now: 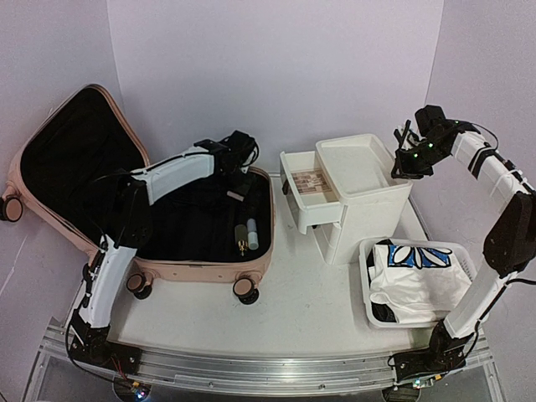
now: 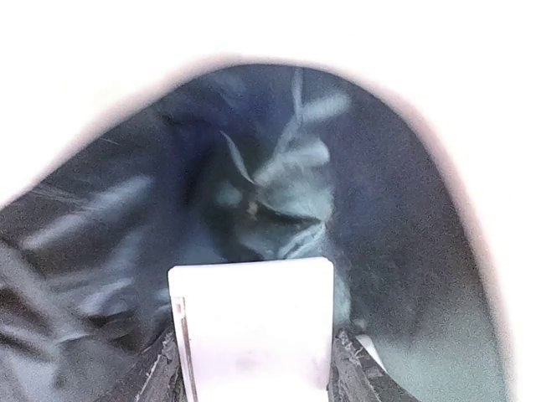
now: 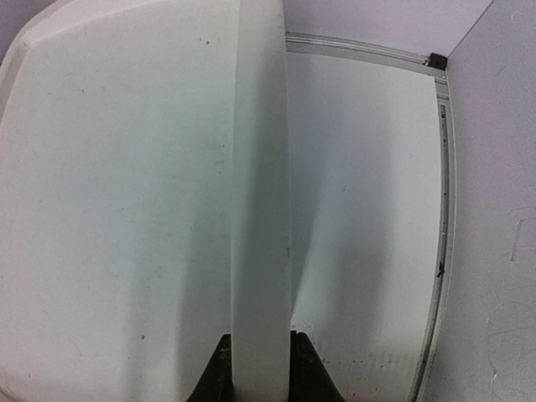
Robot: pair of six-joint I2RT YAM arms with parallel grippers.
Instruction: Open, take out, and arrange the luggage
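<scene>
Since the suitcase point(image 1: 201, 266) is a large hard shell on wheels point(image 1: 244, 290), I judge it stiff, smooth-sided and bulky, and likely to roll if pushed. The best hold looks like the shell rim, not the soft black lining.

Position: it lies open on the left of the worktop point(image 1: 310, 293), with the lid point(image 1: 75, 155) propped toward the back-left wall.

Left gripper point(image 1: 240, 163): down in the back right corner of the base, jaws grasping a flat white packet point(image 2: 251, 322). Blur hides what it is.

Right gripper point(image 1: 409, 159): jaws clamped on the top rim of the drawer unit point(image 1: 368, 197).

Count:
- one suitcase, three wheels in view
- one drawer unit, with one drawer point(image 1: 320, 216) pulled out
- one basket point(image 1: 366, 280) holding clothes point(image 1: 419, 289)
- two small items point(image 1: 248, 234) loose in the base
</scene>
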